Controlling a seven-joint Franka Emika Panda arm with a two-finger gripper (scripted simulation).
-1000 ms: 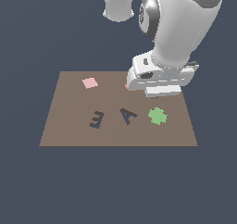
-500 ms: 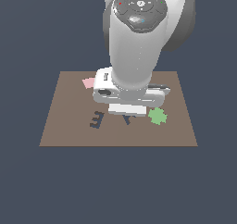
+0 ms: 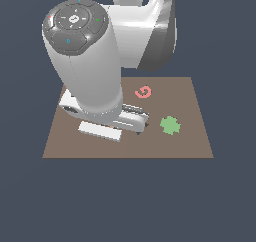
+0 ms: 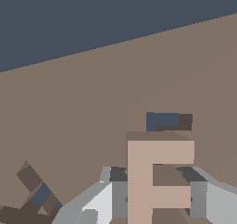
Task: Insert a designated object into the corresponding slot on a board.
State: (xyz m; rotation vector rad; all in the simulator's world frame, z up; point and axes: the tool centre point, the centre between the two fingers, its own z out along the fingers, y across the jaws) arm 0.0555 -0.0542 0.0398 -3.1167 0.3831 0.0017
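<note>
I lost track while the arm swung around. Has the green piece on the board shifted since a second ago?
No. The green piece lies at the same spot on the board, near the edge on the exterior view's right.

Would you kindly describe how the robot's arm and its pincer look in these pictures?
The arm is glossy white with rounded, cylindrical links and a dark grey end cap bearing small red, green and blue marks. The pincer is light grey with flat fingers and darker inner pads. No cables show.
</note>
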